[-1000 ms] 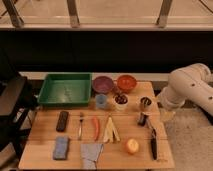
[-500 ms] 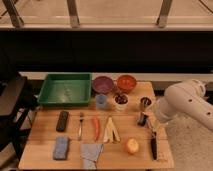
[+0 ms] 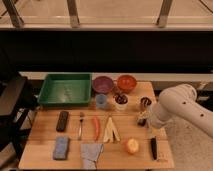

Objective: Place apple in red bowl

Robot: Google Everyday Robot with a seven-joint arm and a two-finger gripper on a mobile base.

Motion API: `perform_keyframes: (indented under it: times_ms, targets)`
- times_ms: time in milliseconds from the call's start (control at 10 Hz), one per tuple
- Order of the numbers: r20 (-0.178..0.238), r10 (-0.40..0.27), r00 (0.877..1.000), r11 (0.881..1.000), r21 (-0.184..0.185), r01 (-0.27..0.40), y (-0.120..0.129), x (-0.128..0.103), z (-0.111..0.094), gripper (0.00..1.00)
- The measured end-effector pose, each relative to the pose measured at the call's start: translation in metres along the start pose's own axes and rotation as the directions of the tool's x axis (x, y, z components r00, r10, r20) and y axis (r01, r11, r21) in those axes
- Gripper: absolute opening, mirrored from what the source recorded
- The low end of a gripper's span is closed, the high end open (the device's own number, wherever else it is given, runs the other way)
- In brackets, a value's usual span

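The apple (image 3: 132, 145), small, round and yellow-orange, lies on the wooden table (image 3: 45, 136) near its front right. The red bowl (image 3: 126, 82) stands at the table's back edge, right of the purple bowl (image 3: 103, 84). My white arm (image 3: 181, 106) reaches in from the right. Its pale gripper (image 3: 143, 117) hangs over the table's right side, above and a little right of the apple and well in front of the red bowl. It is apart from the apple.
A green tray (image 3: 66, 89) sits at the back left. A blue cup (image 3: 101, 101) and a small dark-filled bowl (image 3: 121, 100) stand before the bowls. A remote (image 3: 62, 120), fork (image 3: 80, 125), red chili (image 3: 95, 127), banana peel (image 3: 111, 129), sponge (image 3: 61, 148), cloth (image 3: 91, 154) and black tool (image 3: 154, 147) lie about.
My arm has swung down and to the left, bringing the gripper lower over the table's right side, nearer the apple. The objects have not moved.
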Motion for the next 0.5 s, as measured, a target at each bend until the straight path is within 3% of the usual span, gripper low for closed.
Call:
perform_keyframes:
  times_ms: [200,500]
  targets:
    - [0.001,-0.028,1.0,0.999,-0.017,0.028,0.003,-0.006,0.008,0.65]
    - [0.011,-0.056,0.998,0.997,-0.051,0.056,0.004,-0.029,0.042,0.65]
